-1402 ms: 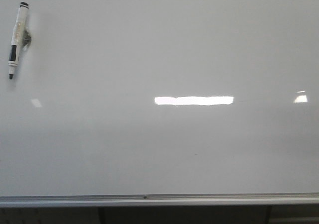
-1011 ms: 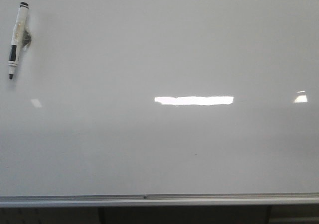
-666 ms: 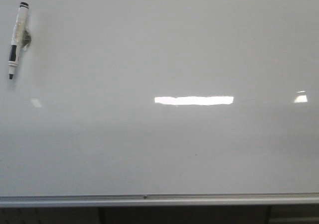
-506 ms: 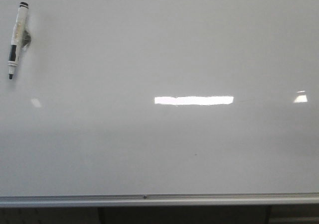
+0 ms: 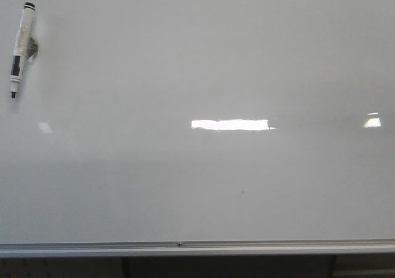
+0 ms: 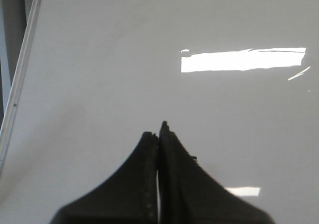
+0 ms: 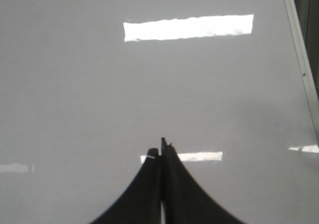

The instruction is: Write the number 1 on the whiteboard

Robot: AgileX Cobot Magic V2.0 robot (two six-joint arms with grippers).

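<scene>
Your whiteboard (image 5: 203, 185) fills almost the whole front view, flat, stiff and glossy, so expect a slick surface where a tip skids easily; no number 1 is written on it yet. Its metal rail (image 5: 185, 248) marks the near edge, and the board offers wide open room for a stroke. The marker (image 5: 20, 48) lies at the far left, well apart from the glare strips, light and smooth-barrelled; take it around the middle of the barrel, clear of the dark tip. Your left gripper (image 6: 158, 134) and right gripper (image 7: 160, 149) are both clenched with nothing between the jaws.
</scene>
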